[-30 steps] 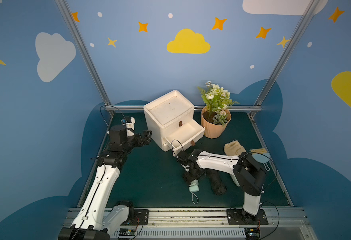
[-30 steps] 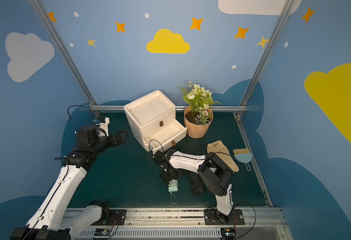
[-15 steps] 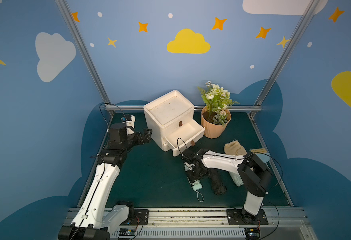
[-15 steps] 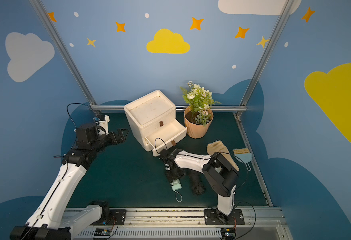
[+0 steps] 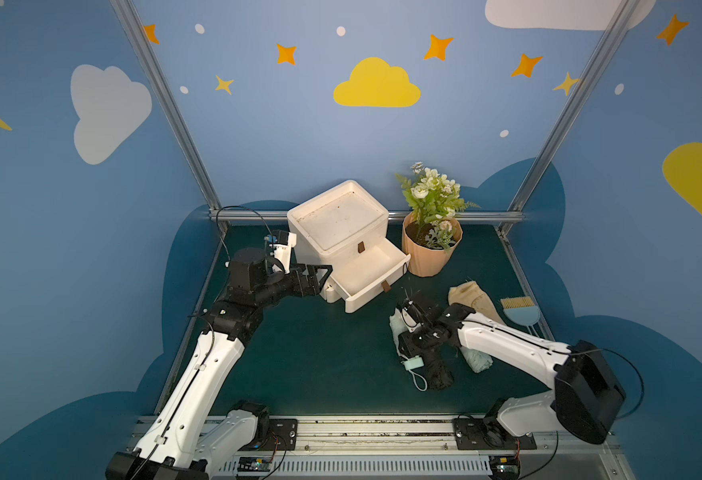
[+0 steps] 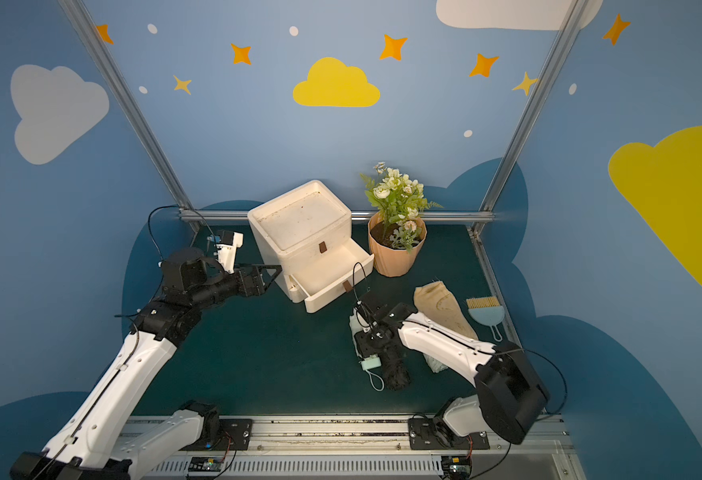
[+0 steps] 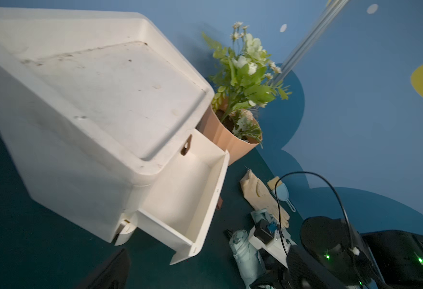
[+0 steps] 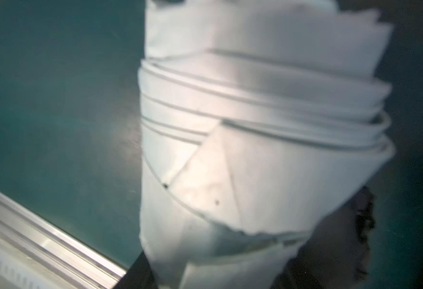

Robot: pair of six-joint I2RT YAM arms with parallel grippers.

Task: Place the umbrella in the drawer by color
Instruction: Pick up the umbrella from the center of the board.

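Observation:
A folded pale mint umbrella lies on the green mat in front of the drawer, its handle pointing to the front rail. My right gripper reaches down over its middle. In the right wrist view the fabric fills the gap and dark fingers press on both sides. A black umbrella lies right beside it. The white cabinet has its lower drawer pulled out and bare inside. My left gripper hangs open at the cabinet's left front corner, holding nothing.
A beige umbrella and another pale green one lie under and beside my right arm. A blue hand brush rests at the right edge. A potted plant stands just right of the cabinet.
My right gripper's jaws have narrowed round the pale mint umbrella, and the arm with the umbrella has shifted a little to the right. The left arm has moved up to the cabinet's left front corner.

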